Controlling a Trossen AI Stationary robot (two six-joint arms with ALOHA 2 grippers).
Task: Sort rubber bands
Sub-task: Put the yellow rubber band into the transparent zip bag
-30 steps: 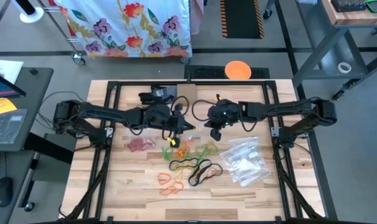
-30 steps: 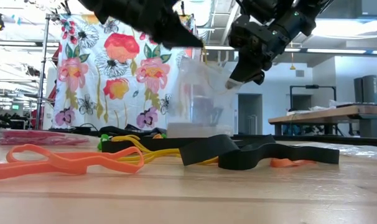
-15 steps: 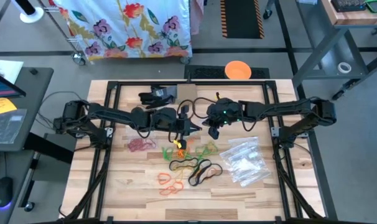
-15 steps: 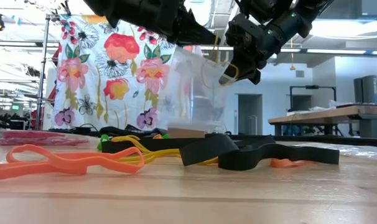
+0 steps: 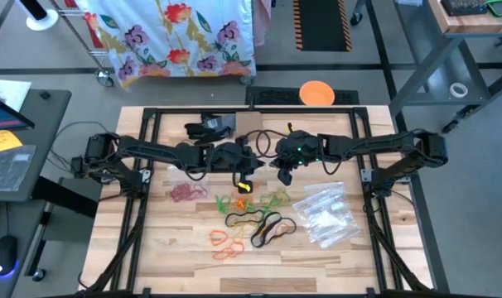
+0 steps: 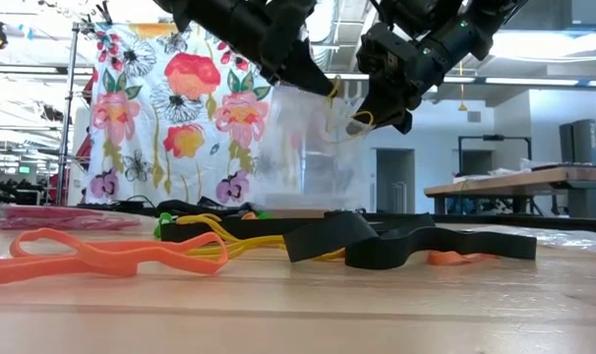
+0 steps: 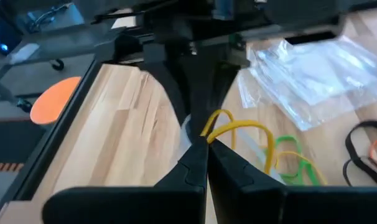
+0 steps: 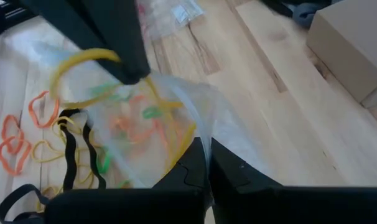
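Left wrist view: your left gripper point(image 7: 207, 142) is pinched on a yellow rubber band point(image 7: 244, 134). Right gripper point(image 8: 207, 163), just beside, is clamped on a clear bag point(image 8: 170, 118). Other rubber bands point(image 5: 249, 217) lie on the table point(image 5: 168, 240) below both.

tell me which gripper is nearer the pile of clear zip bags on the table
Right. The right gripper is shut on the held clear bag just up-left of the zip bag pile. The left gripper, shut on a yellow rubber band, sits farther left.

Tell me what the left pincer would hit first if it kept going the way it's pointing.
Probably the clear bag held up by the right pincer; the left pincer, shut on a yellow rubber band, points at its mouth, though depth is unclear.
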